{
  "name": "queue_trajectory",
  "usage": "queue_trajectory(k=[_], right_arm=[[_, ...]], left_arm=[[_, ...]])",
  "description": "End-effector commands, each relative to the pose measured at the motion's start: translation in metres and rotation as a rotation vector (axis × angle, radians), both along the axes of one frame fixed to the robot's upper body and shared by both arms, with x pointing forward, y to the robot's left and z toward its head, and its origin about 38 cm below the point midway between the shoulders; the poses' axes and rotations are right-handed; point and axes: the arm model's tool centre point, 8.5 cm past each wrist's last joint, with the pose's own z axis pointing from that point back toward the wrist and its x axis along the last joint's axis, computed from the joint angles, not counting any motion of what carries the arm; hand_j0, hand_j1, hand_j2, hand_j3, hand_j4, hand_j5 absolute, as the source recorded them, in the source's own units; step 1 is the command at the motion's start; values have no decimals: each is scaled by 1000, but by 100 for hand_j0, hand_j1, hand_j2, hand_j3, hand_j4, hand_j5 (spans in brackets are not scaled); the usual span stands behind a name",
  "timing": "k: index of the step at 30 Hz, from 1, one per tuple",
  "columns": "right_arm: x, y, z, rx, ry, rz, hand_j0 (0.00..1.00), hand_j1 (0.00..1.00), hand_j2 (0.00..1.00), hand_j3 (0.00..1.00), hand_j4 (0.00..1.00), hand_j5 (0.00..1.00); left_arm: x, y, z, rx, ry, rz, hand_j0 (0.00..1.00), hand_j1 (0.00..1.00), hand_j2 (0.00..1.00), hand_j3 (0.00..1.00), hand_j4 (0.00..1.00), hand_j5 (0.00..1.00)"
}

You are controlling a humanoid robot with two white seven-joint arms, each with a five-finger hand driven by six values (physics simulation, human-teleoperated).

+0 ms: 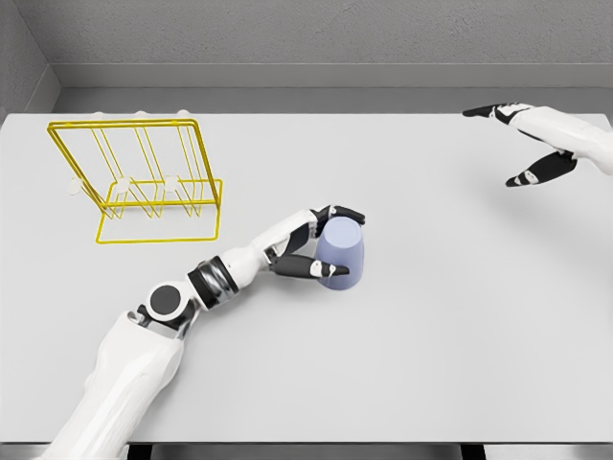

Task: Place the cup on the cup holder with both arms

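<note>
A pale blue cup (342, 253) stands upside down near the middle of the white table (450, 326). My left hand (321, 241) is wrapped around its left side, thumb in front and fingers over the top rim, so it is shut on the cup. The yellow wire cup holder (144, 182) stands at the far left of the table, its pegs bare. My right hand (527, 144) hovers at the far right edge with fingers spread, holding nothing.
A grey wall runs behind the table's far edge. The table's front edge lies along the bottom of the view.
</note>
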Motion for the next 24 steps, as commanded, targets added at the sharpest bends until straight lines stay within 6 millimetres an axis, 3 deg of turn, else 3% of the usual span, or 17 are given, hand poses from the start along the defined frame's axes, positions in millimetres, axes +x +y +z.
queue_trajectory(k=[1,7,14,21,24], right_arm=[[0,0,1,10,-2,-4,100,100,100,100,100,100],[1,2,1,13,-2,0,100,100,100,100,100,100],[1,3,0,14,-1,1,100,100,100,100,100,100],[1,3,-1,12,0,3,100,100,100,100,100,100],[1,3,0,11,0,2,100,100,100,100,100,100]], left_arm=[[0,0,1,-4,-1,-1,55,55,55,55,55,55],[1,2,-5,1,14,5,46,46,46,46,46,46],[2,5,-4,3,13,10,44,44,44,44,44,44],[-2,6,18,-60,-36,4,44,44,44,44,44,44],[-3,19,33,-88,-68,19,44,44,44,44,44,44]])
